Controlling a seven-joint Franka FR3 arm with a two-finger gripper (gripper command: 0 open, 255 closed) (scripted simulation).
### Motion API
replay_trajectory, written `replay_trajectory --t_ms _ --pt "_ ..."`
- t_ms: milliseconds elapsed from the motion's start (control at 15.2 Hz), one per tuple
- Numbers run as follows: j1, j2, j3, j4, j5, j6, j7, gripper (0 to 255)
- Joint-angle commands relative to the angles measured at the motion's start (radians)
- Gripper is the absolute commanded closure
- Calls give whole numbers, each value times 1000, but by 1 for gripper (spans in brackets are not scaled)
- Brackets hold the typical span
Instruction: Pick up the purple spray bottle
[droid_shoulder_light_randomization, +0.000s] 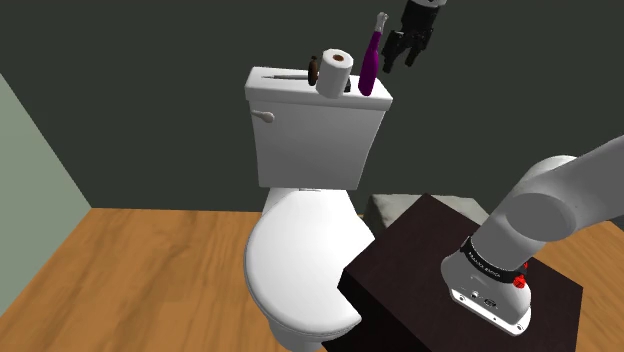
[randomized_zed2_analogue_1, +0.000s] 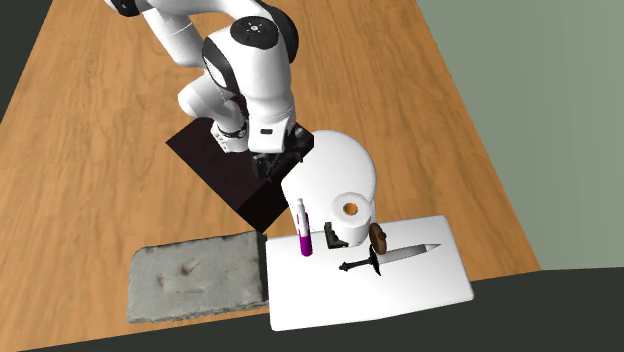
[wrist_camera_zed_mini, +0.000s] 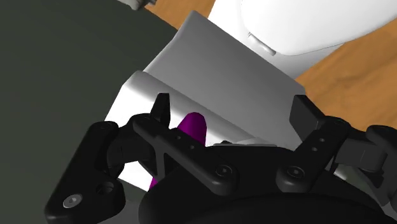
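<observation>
The purple spray bottle (droid_shoulder_light_randomization: 368, 62) stands upright at one end of the white toilet tank lid (droid_shoulder_light_randomization: 285, 82), in the second exterior view's left part of that lid (randomized_zed2_analogue_1: 303, 236). My black gripper (droid_shoulder_light_randomization: 400, 60) hangs open just to the shoulder view's right of the bottle, at about the height of its top, and touches nothing. In the wrist view the fingers (wrist_camera_zed_mini: 162, 112) stand wide apart, and the bottle's purple base (wrist_camera_zed_mini: 193, 127) shows close to one of them. The hand hides the bottle's upper part there.
Next to the bottle on the lid are a toilet paper roll (droid_shoulder_light_randomization: 335, 72), a brown object (randomized_zed2_analogue_1: 378, 238) and a dagger (randomized_zed2_analogue_1: 387, 258). The toilet bowl (droid_shoulder_light_randomization: 300, 260) lies below the tank. A grey mat (randomized_zed2_analogue_1: 195, 276) lies beside the dark stand (droid_shoulder_light_randomization: 420, 250).
</observation>
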Motion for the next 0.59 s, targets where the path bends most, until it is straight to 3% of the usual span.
replay_trajectory --t_ms 0,396,528 --pt "-13 60 -4 42 -5 50 32 0" --pt "-50 231 -17 178 -19 171 125 0" --pt "-51 237 -19 171 -20 188 131 0"
